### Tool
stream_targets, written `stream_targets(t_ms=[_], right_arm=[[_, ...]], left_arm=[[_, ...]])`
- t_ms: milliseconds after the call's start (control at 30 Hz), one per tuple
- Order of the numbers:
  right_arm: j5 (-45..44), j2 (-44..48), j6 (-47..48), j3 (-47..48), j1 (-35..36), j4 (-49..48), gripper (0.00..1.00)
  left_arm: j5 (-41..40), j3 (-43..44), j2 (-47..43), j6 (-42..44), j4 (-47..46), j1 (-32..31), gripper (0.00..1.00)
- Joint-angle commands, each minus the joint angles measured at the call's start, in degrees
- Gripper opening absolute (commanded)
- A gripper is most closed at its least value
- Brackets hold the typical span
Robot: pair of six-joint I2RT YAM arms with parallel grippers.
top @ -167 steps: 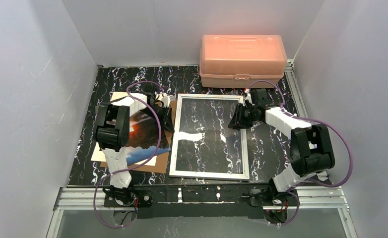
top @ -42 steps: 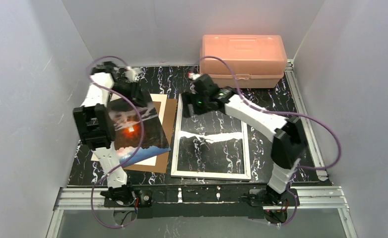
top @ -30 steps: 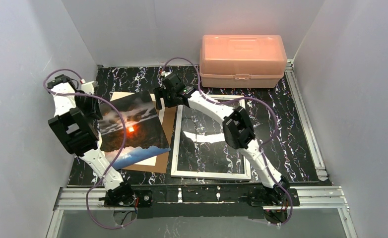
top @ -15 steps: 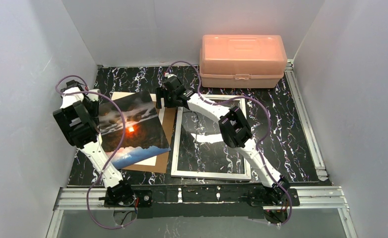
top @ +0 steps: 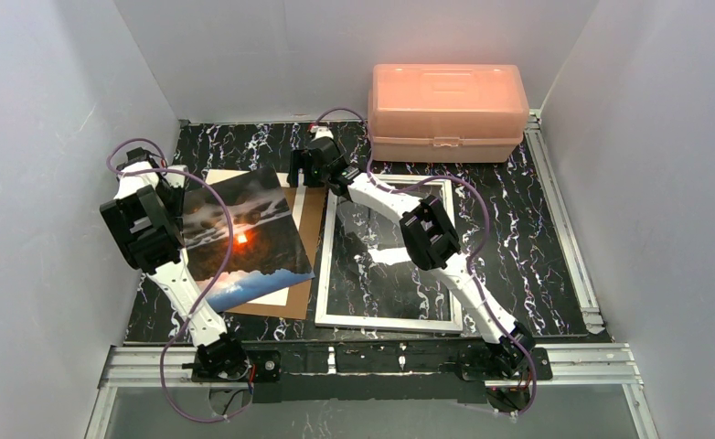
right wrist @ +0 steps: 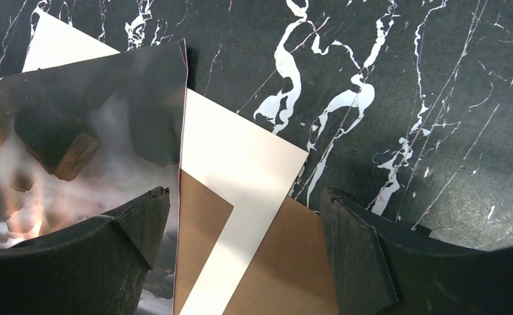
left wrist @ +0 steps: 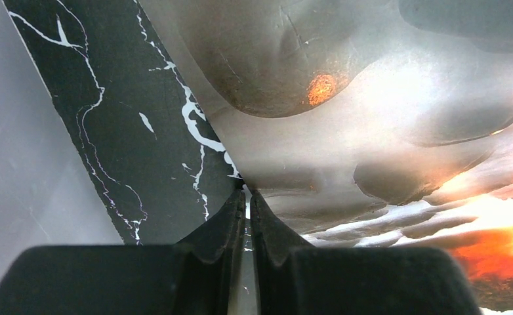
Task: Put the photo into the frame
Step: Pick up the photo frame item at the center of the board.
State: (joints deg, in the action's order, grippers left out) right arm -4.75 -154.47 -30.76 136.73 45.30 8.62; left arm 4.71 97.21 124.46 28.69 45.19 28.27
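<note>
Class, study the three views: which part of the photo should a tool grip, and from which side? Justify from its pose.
The photo is a thin sheet, so pinch an edge. Its left edge juts past the brown board over bare table; come in low from the left, where the left tool is shut beside it.

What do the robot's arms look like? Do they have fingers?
The left arm and right arm are made of white segments with chunky black joints. A purple cable loops along each one. Each arm ends in two black wedge-shaped fingers.
</note>
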Motion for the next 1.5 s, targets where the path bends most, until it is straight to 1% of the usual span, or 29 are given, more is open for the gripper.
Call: stream_targets(t_ms=[0, 133, 200, 333, 500, 700, 733, 833, 967, 1267, 1467], right_arm=[[-1.4, -0.4, -0.5, -1.6, -0.6, -0.5, 0.92], [-2.2, 4.3, -0.5, -10.5, -0.6, -2.2, 0.91], [-3.5, 5.1, -0.7, -12.4, -0.6, -1.3, 0.91], [-3.9, 3.6, -1.1, -9.1, -0.6, 0.1, 0.91], [-1.4, -3.2, -1.9, 2.4, -0.6, 2.3, 0.92], [4.2, -5.5, -5.8, 1.9, -0.7, -1.3, 0.92], [6.5, -5.5, -6.4, 1.4, -0.6, -2.0, 0.91], [11.4, -5.1, -8.8, -1.3, -0.6, -6.4, 0.91], [16.5, -6.0, -12.1, 0.3, -0.3, -8.8, 0.91], [23.0, 0.2, -19.7, -8.6, -0.1, -24.8, 0.9], [27.3, 2.1, -25.6, -11.6, 0.1, -34.9, 0.88]], left_arm=[[1.2, -3.0, 0.8, 0.9, 0.5, -0.3, 0.06], [2.6, -3.2, 0.4, 0.9, 1.0, -0.4, 0.06], [2.7, -3.3, 0.5, 0.9, 1.0, -0.3, 0.06], [2.1, -3.4, 1.3, 0.9, 0.1, -0.4, 0.05], [1.6, -3.1, 2.5, 0.5, -0.7, -0.9, 0.04], [2.3, -2.7, 3.6, 0.4, -0.6, -1.9, 0.04], [2.6, -2.7, 3.7, 0.4, -0.5, -2.0, 0.04], [2.8, -3.0, 4.1, 0.6, -0.2, -2.0, 0.04], [2.9, -3.6, 4.9, 1.1, -0.2, -2.1, 0.04], [2.9, -3.6, 6.8, 2.1, -0.3, -2.3, 0.03], [3.4, -4.3, 6.8, 2.7, -0.3, -2.6, 0.02]])
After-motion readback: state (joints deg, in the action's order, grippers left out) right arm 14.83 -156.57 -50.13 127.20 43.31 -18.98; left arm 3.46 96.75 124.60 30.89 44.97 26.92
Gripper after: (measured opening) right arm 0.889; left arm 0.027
